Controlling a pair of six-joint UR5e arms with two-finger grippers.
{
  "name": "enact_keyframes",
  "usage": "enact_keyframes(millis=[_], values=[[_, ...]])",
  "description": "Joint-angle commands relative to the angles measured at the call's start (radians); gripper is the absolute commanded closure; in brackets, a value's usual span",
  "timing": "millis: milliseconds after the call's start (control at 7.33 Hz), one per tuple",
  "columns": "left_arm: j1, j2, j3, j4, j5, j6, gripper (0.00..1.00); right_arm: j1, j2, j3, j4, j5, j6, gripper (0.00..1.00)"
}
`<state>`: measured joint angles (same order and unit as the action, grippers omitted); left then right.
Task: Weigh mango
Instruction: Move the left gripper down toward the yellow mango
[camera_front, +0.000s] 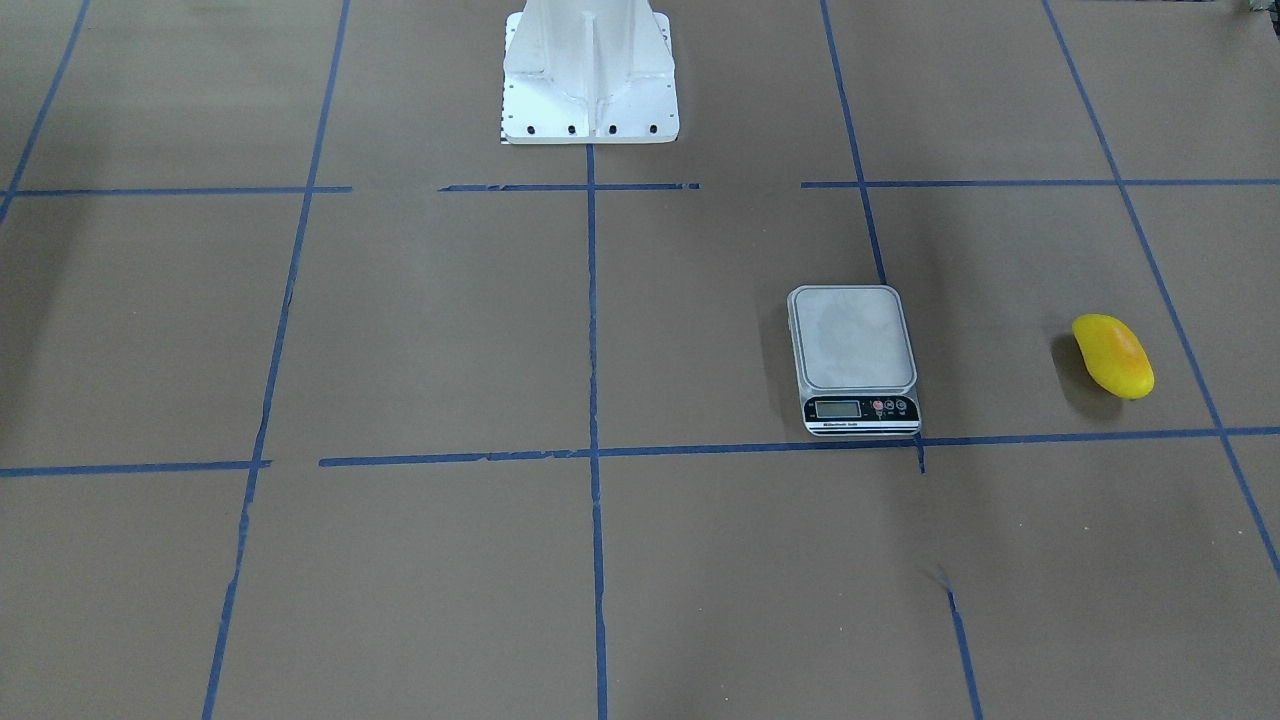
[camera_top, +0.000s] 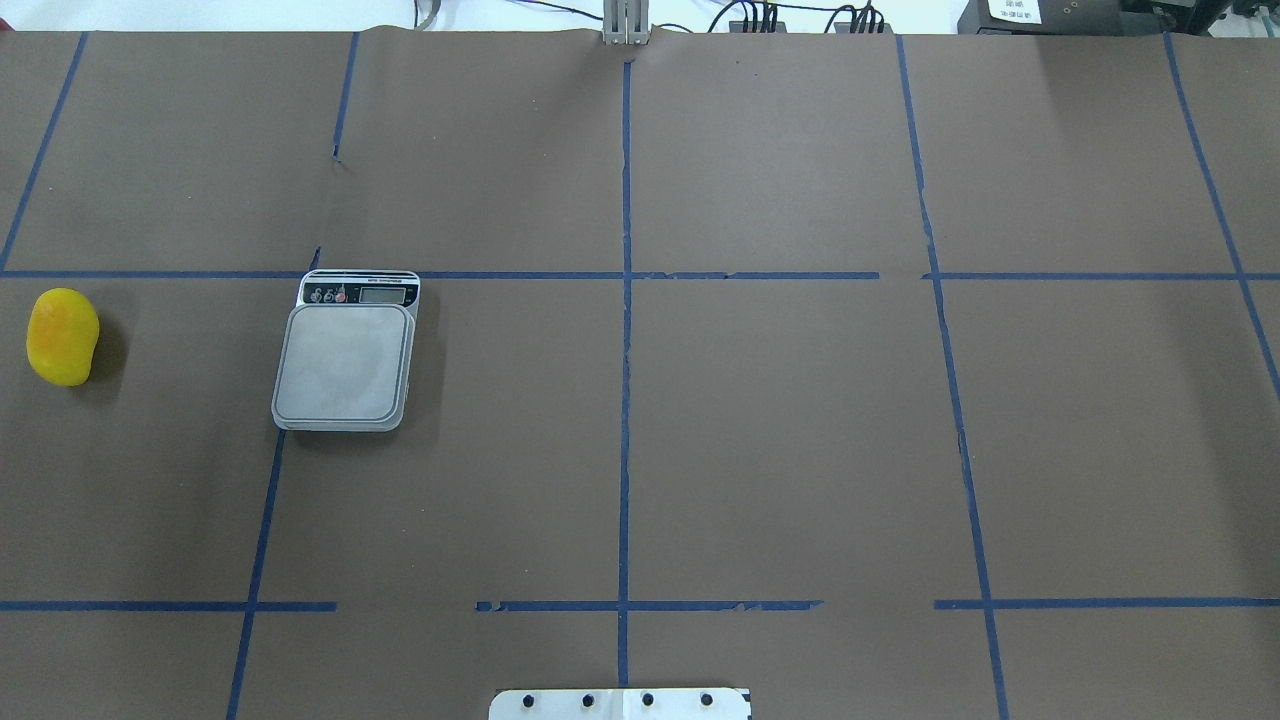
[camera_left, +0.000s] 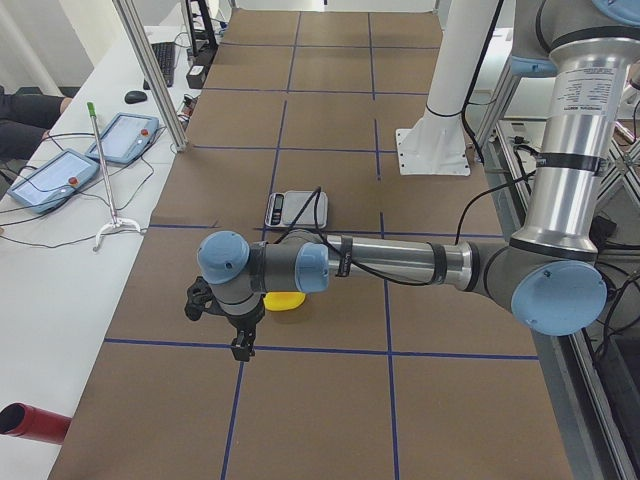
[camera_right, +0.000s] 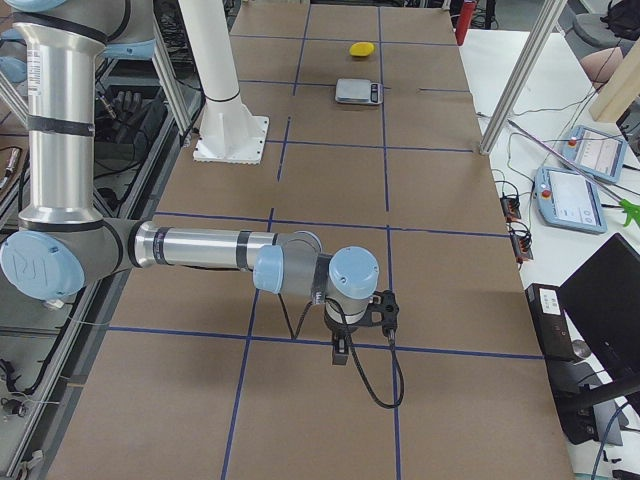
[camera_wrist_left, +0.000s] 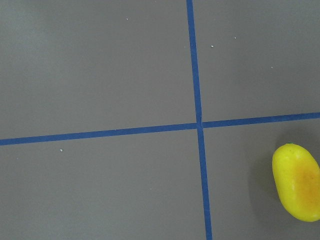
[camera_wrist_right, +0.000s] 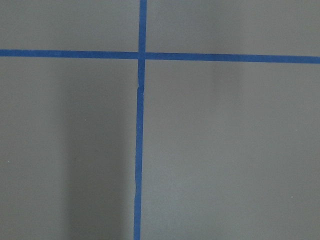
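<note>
We record:

- Bench (camera_top: 800, 450), brown-covered, gridded in blue tape.
- Left arm (camera_left: 400, 265), stretched low over the bench's left end.
- Right arm (camera_right: 200, 248), likewise at the right end.
- Scale (camera_top: 345, 362), on the left half, display on its far side from the robot.
- Left gripper (camera_left: 241, 346) and right gripper (camera_right: 340, 352), pointing down. We cannot tell how wide either stands.
- Mango (camera_top: 62, 337), lying on the bench well apart from the scale, nearer the left edge and near the left gripper.

Overhead, front views opposed, sharing scale (camera_top: 345, 375) (wrist cameras look down).
</note>
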<state>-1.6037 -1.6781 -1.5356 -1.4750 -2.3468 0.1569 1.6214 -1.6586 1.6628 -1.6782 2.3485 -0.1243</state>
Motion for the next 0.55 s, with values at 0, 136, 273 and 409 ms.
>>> enact_keyframes(millis=[0,136,273,409], values=[[0.019,0.008,-0.038,-0.001,0.0,-0.011,0.0,0.0,0.0,0.0,0.0,0.0,0.0,0.0],[0.018,0.015,-0.061,-0.001,-0.02,-0.032,0.0,0.0,0.0,0.0,0.0,0.0,0.0,0.0],[0.018,0.021,-0.061,-0.004,-0.079,-0.093,0.0,0.0,0.0,0.0,0.0,0.0,0.0,0.0],[0.019,0.021,-0.058,-0.017,-0.078,-0.091,0.0,0.0,0.0,0.0,0.0,0.0,0.0,0.0]])
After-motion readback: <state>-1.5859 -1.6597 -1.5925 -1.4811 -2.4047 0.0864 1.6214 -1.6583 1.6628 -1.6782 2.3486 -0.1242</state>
